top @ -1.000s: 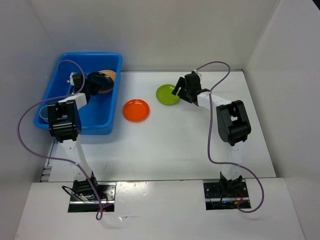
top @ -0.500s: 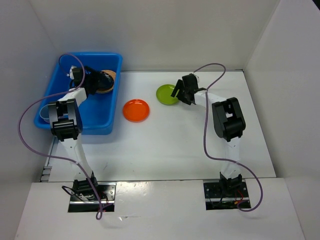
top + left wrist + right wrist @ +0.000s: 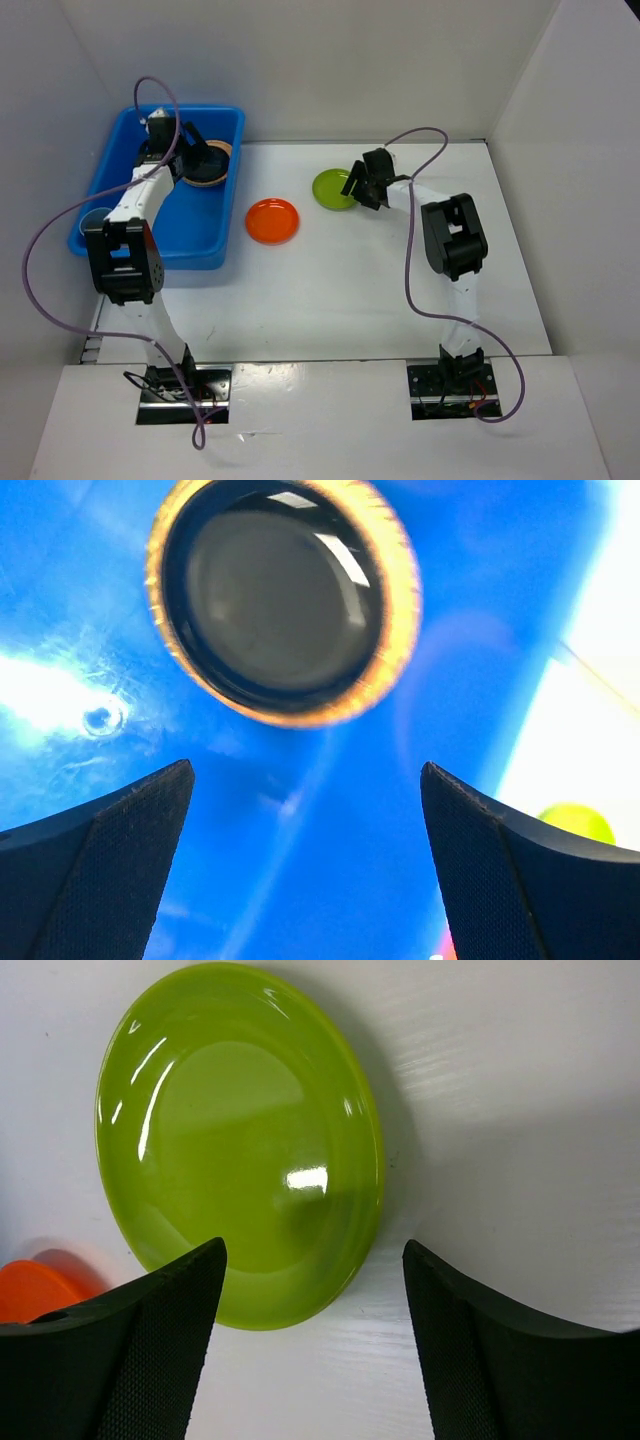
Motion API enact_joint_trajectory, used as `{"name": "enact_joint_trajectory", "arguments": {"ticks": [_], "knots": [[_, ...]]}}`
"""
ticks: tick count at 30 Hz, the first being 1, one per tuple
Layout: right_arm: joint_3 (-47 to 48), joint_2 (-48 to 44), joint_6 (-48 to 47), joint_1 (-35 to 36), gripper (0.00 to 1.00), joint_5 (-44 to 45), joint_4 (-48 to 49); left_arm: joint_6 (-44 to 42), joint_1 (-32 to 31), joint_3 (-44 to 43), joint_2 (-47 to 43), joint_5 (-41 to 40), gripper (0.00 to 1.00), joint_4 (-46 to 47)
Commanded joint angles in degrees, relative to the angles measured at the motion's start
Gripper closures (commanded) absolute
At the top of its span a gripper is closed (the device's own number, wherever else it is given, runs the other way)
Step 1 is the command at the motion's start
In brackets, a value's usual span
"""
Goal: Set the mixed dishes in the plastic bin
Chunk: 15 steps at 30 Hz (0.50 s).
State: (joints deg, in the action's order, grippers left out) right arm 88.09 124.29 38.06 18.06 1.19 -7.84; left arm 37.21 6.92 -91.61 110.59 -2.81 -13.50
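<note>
While left pincer (image 3: 307,780) hangs released over black plate (image 3: 275,590) in bin (image 3: 150,250), we close right pincer (image 3: 314,1260) at lime-green plate (image 3: 240,1140) 3 o'clock rim for pickup.

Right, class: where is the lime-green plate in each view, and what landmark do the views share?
Top external: lime-green plate upper middle, on the table.
Left wrist: plate sliver lower right, past the blue bin.
Right wrist: plate large, upper left.
Shared landmark: orange plate, to its left from above; lower-left corner in the right wrist view.
</note>
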Motion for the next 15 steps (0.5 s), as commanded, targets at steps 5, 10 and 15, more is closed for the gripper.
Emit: {"name": "enact_joint_trajectory", "arguments": {"ticks": [5, 10, 15], "knots": [[5.49, 3.76, 0.43, -0.84, 0.30, -1.45, -0.23, -9.97, -3.05, 4.68, -16.97, -4.50, 0.00, 0.83], [6.74, 5.61, 0.96, -1.36, 0.57, -1.45, -2.09, -9.17, -4.11, 8.55, -24.27, 0.78, 0.00, 5.05], [6.74, 5.61, 1.66, -1.89, 0.96, -2.33, -1.57, -8.65, -6.03, 11.01, -27.43, 7.72, 0.00, 9.18]]}}
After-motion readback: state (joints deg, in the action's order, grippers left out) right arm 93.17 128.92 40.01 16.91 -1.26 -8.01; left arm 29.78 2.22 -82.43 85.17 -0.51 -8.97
